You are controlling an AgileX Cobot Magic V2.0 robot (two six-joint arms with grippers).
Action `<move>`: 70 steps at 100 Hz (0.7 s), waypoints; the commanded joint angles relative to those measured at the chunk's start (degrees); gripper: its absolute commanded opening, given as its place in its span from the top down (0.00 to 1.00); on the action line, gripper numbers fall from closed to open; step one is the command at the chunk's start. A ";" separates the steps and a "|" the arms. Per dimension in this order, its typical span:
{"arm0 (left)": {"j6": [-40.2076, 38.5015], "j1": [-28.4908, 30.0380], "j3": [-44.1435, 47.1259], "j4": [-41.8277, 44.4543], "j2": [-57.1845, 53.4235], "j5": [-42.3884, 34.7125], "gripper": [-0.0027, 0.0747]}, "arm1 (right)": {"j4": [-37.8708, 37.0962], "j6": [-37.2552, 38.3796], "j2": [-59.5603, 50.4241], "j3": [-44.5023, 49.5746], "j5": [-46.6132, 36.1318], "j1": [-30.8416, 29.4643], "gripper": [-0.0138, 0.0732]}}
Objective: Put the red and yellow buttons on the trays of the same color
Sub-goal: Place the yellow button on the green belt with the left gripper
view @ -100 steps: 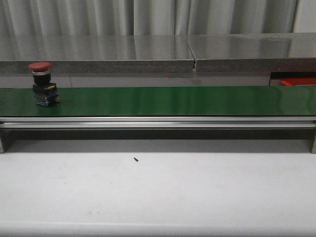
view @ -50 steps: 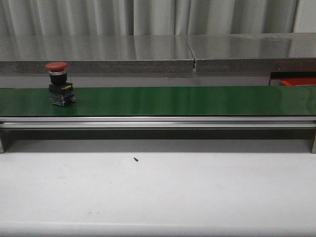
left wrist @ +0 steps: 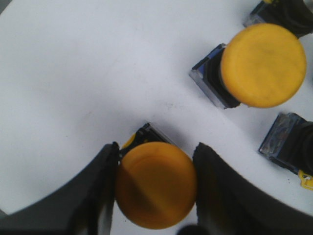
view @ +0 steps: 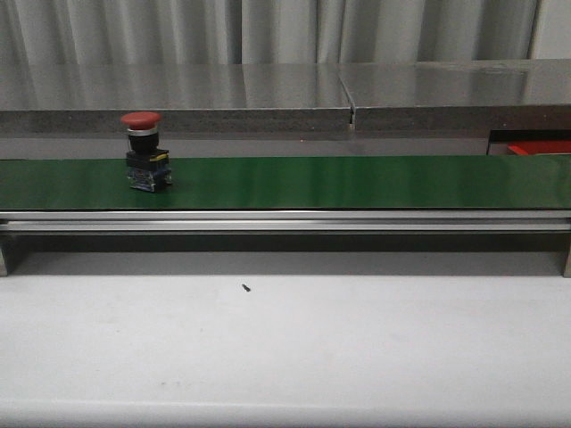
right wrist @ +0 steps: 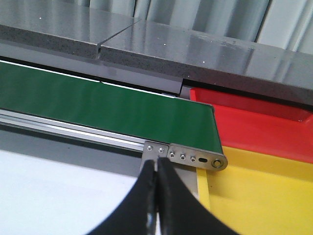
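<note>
A red button (view: 144, 152) stands upright near the left end of our green conveyor belt (view: 357, 181), well apart from our right gripper (right wrist: 156, 196), which waits pinched closed and empty by the belt's right end. There the red tray (right wrist: 254, 125) and yellow tray (right wrist: 264, 191) sit just beside it. Our left gripper (left wrist: 155, 188) brackets a yellow button (left wrist: 155, 185) on the white desk (left wrist: 73, 73).

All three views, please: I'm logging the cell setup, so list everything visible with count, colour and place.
Red button: one, red cap on dark base, upright on the belt's left part.
Conveyor belt: one, green, across the front view.
Yellow buttons: two with caps showing, one between the left jaws, one lying free on a white surface.
Other button bases: two partly seen, dark, at the frame edge.
Red tray: one, past the belt's end.
Yellow tray: one, beside it.
Left gripper: shut on a yellow button.
Right gripper: shut, holding nothing.
</note>
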 commanded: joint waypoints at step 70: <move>2.21 -22.21 -9.86 -7.07 -15.10 1.95 0.99 | -0.54 -0.13 -0.36 -0.01 -4.95 -0.27 0.91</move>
